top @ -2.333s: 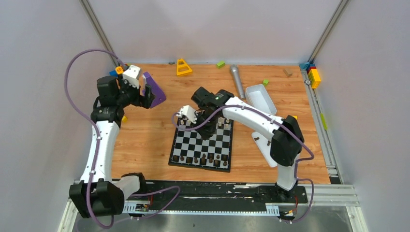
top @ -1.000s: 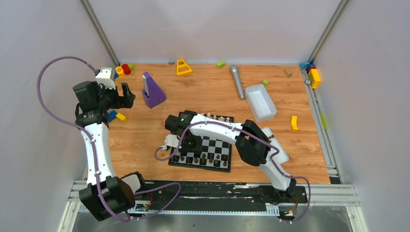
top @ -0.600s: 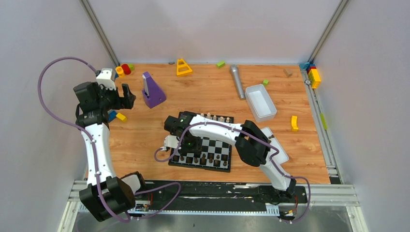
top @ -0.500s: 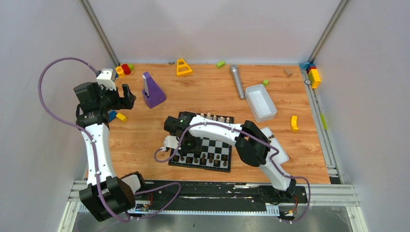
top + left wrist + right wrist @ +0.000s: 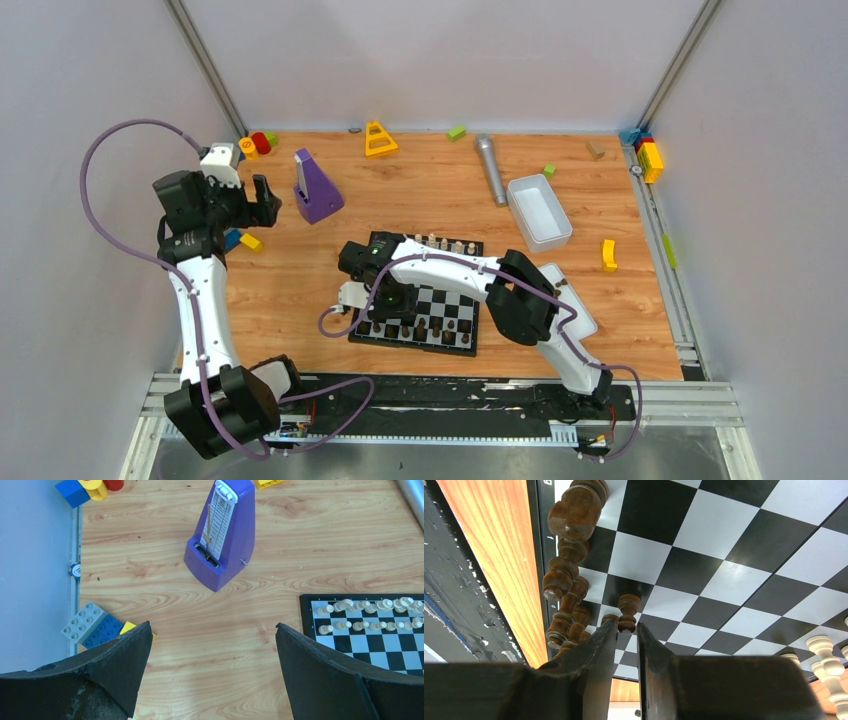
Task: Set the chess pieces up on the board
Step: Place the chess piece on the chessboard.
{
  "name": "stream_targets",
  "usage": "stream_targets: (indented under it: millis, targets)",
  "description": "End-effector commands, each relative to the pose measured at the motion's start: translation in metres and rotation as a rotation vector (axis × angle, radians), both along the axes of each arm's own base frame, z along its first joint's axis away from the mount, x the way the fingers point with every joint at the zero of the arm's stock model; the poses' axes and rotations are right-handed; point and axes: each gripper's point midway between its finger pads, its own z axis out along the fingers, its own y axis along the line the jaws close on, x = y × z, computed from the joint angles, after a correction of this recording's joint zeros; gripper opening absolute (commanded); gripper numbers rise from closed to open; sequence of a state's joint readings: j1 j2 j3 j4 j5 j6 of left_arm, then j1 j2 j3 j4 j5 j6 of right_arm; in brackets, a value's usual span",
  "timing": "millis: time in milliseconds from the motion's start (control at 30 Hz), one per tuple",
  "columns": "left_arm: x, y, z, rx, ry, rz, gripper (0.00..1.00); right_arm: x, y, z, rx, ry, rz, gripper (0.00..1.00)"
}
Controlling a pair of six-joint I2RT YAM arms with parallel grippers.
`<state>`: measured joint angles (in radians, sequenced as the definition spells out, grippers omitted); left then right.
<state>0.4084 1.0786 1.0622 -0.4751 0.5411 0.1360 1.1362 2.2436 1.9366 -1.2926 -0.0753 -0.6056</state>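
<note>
The board (image 5: 447, 299) lies in the middle of the table. Cream chess pieces (image 5: 445, 243) line its far edge and dark brown ones (image 5: 425, 330) its near edge. My right gripper (image 5: 386, 300) hangs low over the board's near left corner. In the right wrist view a dark pawn (image 5: 629, 611) stands on a square of the board (image 5: 724, 545) beside a row of dark pieces (image 5: 566, 605). Its head sits between my right gripper's (image 5: 627, 625) slightly parted tips. My left gripper (image 5: 262, 200) is wide open and empty at the far left (image 5: 212, 626), above bare wood.
A purple metronome (image 5: 315, 188) stands just right of the left gripper (image 5: 220, 535). A white tray (image 5: 538, 210), a grey cylinder (image 5: 490, 168) and a yellow triangle (image 5: 379, 139) lie at the back. Toy blocks (image 5: 92, 625) lie by the left wall.
The right arm came down low over the board, and its jaws have just parted slightly around the pawn. The left arm drew back from the metronome.
</note>
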Motion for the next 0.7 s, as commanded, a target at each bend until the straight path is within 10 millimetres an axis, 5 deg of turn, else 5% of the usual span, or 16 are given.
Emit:
stream_targets:
  millis: [0, 400, 667]
  targets:
    - [0.000, 0.001, 0.012, 0.032, -0.051, -0.011, 1.00, 0.006, 0.013, 0.011, 0.047, -0.041, -0.002, 0.25]
    - [0.001, 0.002, 0.008, 0.030, -0.043, -0.012, 1.00, 0.008, 0.017, 0.026, 0.094, -0.050, -0.029, 0.35]
    - [0.004, 0.001, 0.005, 0.014, -0.034, -0.021, 1.00, 0.016, 0.027, 0.072, 0.231, -0.059, -0.080, 0.37]
